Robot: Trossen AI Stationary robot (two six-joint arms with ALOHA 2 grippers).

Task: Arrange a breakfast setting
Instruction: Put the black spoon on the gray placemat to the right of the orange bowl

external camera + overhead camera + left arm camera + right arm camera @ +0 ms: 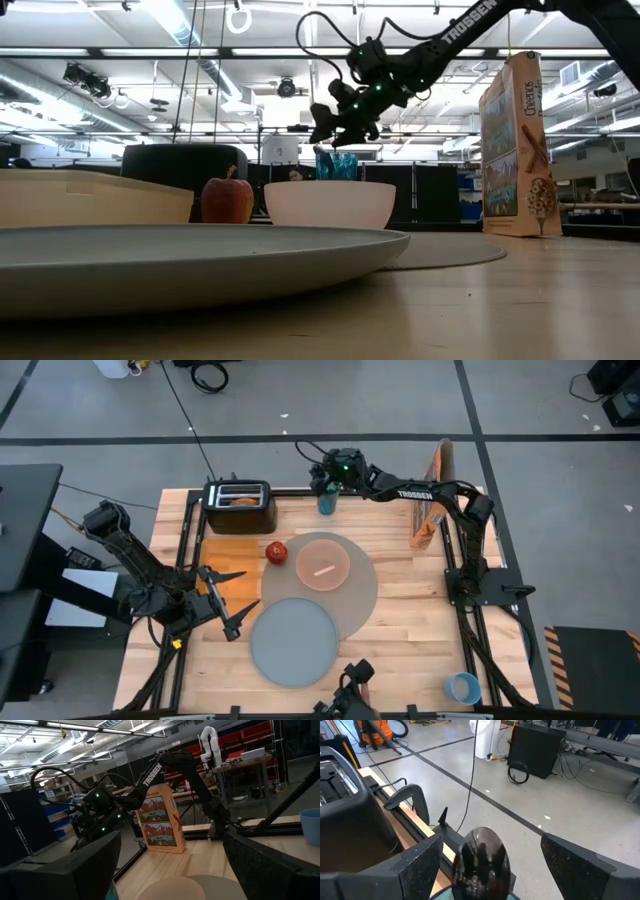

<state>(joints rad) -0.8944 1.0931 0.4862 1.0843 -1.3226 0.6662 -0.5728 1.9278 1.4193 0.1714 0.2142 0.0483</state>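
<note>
A pink bowl (322,565) sits on the large grey mat (358,600). The smaller grey plate (293,642) overlaps the mat's near left edge. A red apple (277,551) rests on the table left of the bowl. The orange cereal box (432,500) stands at the far right. At the far edge a teal holder (328,502) stands, and the metal spoon's shiny rounded end (482,857) sticks up out of it. My right gripper (325,480) hovers just above it, open, one finger on either side of the spoon and apart from it. My left gripper (225,600) waits open at the left.
A black toaster (240,505) with something brown in its slot stands at the far left. A small light-blue cup (463,687) sits at the near right corner. Bare wood lies right of the mat and between the plate and the cup.
</note>
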